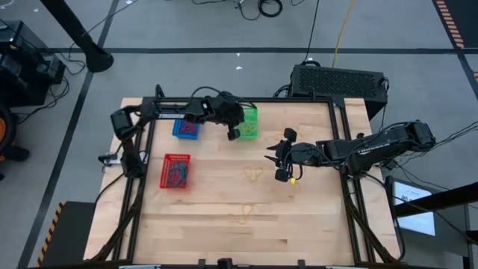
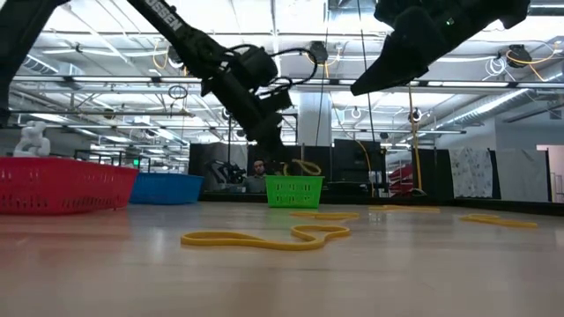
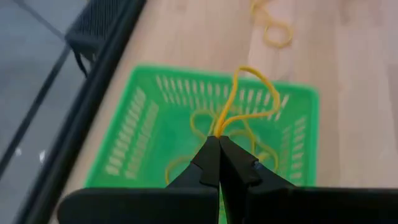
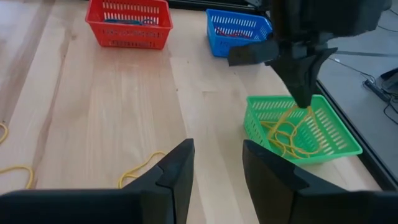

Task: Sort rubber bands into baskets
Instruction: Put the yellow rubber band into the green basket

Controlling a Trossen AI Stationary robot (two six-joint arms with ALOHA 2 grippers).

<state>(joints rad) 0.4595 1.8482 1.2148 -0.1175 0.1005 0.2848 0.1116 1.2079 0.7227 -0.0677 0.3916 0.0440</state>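
Observation:
My left gripper (image 3: 219, 149) hangs over the green basket (image 1: 249, 123) at the table's far middle, shut on a yellow rubber band (image 3: 244, 99); several more yellow bands lie in that basket (image 4: 289, 137). The blue basket (image 1: 186, 128) and the red basket (image 1: 176, 171) stand on the left, each with bands inside. My right gripper (image 4: 214, 171) is open and empty, above the table right of centre (image 1: 282, 159). Loose yellow bands lie flat on the wood (image 1: 252, 175), (image 1: 243, 218), (image 2: 264, 238). My left gripper pinches the yellow band at one end of its loop (image 3: 222, 127) between its two fingertips. The fingers point down from above the green basket. The band hangs below them, slack, into the basket (image 4: 297, 124).
A black box with a grille (image 1: 340, 81) stands behind the table's far right edge. Black frame rails run along the table's left and right sides. Bare wood lies in the middle and near part of the table.

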